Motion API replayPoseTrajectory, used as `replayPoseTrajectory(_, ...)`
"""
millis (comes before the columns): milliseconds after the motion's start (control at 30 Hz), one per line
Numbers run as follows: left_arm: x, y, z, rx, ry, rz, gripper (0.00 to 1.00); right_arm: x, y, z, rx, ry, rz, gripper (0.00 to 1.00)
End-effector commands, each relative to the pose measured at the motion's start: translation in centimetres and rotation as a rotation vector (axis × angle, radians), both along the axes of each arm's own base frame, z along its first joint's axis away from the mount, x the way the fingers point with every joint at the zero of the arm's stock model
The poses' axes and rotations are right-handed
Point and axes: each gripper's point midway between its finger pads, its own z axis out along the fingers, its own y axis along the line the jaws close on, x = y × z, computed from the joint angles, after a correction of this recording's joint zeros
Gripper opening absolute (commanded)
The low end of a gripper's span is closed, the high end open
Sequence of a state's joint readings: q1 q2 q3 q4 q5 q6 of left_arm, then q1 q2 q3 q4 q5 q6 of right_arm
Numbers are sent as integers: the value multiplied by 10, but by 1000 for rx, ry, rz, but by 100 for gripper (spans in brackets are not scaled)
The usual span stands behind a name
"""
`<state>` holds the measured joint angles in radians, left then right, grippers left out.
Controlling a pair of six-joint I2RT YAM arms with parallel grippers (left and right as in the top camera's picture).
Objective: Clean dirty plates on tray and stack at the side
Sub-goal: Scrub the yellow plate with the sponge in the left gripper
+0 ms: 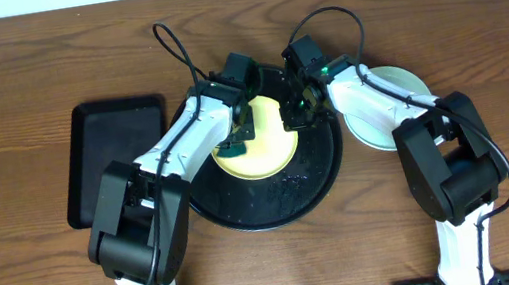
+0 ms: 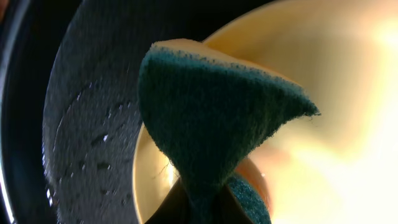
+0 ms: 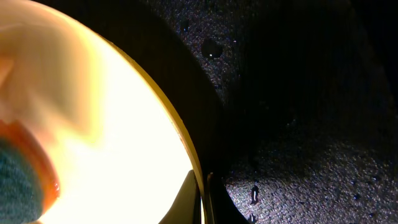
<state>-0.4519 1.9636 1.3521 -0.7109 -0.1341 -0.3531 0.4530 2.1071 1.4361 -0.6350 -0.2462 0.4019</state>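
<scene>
- While it lies flat on the round black tray (image 1: 274,205), a little up and left of the tray's centre, the yellow plate (image 1: 270,145) is one of the two items being handled; count: one. It glares bright in both wrist views (image 2: 348,74) (image 3: 124,124), so any smears cannot be made out.
- Sponge (image 1: 234,143), one, with a green scouring face on a yellow body (image 2: 211,112). It is folded and rests over the left part of the yellow plate; a corner shows in the right wrist view (image 3: 15,180).
- Left gripper (image 1: 236,130), one, with fingers closed tight on the sponge's narrowed middle.
- Right gripper (image 1: 298,111), one, with its fingers pinching the yellow plate's right rim from both sides (image 3: 204,199).
- Round black tray, one, with a raised rim and a textured floor (image 2: 87,124). Water droplets are scattered across it (image 3: 298,124).
- Mint-blue plate (image 1: 374,133), one visible. It sits on the table (image 1: 2,79) just to the right of the round tray, partly under the right arm. Whether another lies beneath it cannot be told.
- Rectangular black tray (image 1: 109,149), one, left of the round tray.
</scene>
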Motion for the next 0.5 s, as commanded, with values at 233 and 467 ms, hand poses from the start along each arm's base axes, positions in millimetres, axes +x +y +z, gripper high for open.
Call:
replayPoseTrajectory(233,-54,-74,0,-442,263,-292,8,-17,-13,-30,-73,66,-11,1)
replayPoseTrajectory(467,-15,-73,1,-391,99,-272,8,-17,-13,-30,-73,67,-11,1)
